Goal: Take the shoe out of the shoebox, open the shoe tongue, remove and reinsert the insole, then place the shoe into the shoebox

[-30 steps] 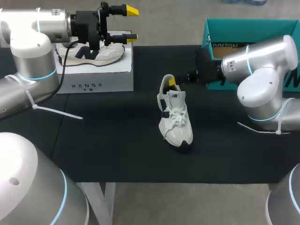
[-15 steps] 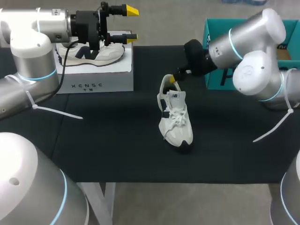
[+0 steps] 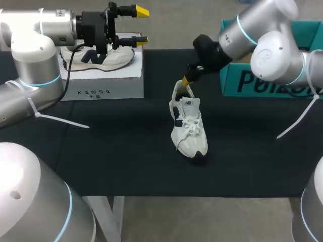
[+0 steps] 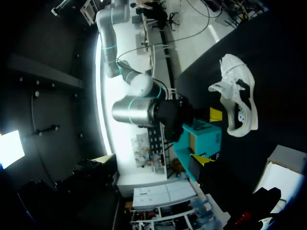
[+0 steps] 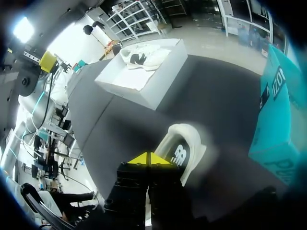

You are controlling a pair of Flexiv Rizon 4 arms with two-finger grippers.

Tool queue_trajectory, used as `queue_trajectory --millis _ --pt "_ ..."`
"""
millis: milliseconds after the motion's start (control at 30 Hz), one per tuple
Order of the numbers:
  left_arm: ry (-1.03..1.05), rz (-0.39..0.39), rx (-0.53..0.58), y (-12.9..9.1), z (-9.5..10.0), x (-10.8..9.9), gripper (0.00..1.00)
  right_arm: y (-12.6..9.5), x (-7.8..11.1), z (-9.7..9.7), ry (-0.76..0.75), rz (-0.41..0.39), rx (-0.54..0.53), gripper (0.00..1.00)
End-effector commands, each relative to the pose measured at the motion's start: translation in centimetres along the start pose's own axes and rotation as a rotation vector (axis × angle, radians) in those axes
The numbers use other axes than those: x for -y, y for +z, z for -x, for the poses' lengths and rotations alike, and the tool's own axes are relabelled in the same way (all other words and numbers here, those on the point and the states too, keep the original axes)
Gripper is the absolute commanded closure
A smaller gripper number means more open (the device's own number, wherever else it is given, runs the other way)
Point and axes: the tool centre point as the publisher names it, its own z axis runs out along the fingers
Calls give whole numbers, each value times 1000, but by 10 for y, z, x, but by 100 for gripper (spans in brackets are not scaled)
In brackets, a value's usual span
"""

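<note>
A white sneaker (image 3: 189,127) stands upright mid-table on the black mat, toe toward the front edge. It also shows in the right wrist view (image 5: 184,149) and the left wrist view (image 4: 238,97). My right gripper (image 3: 187,80) is shut, tips together (image 5: 149,158), right at the top of the sneaker's heel rim; I cannot tell whether anything is pinched. The teal shoebox (image 3: 262,83) stands at the back right, behind the right arm. My left gripper (image 3: 141,25) hangs open at the back left, away from the sneaker.
A white box (image 3: 108,85) sits at the back left with a second sneaker (image 3: 98,56) on top, under the left gripper. The same box (image 5: 144,76) shows ahead of the right gripper. Black mat lies bare in front of the sneaker.
The right gripper's fingers have shut at the sneaker's heel, and the right arm has swung up and back, now reaching down from above. The sneaker and left arm stayed put.
</note>
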Motion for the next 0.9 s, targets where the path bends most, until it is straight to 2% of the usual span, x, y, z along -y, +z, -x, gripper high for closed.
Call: queue_trajectory --millis 33,67,167,267,367,433,533,700,900 --pt "1 -2 -3 -1 0 0 0 -1 -1 -4 41 -38 34 100" --pt "1 -2 -3 -1 0 0 0 0 -1 -9 134 -132 143 100" --pt "1 -2 -3 -1 0 0 0 1 -2 -12 287 -326 396 100" --pt "1 -2 -3 -1 0 0 0 7 -2 -12 381 -418 588 100" --pt "1 -2 -3 -1 0 0 0 20 -2 -7 403 -487 726 100" --pt "1 -2 -3 -1 0 0 0 26 0 2 422 -479 742 100" --pt "1 -2 -3 -1 0 0 0 33 2 17 433 -516 858 100" --pt "1 -2 -3 -1 0 0 0 35 1 37 424 -498 859 100" --pt "1 -2 -3 -1 0 0 0 43 -11 39 390 -491 861 100"
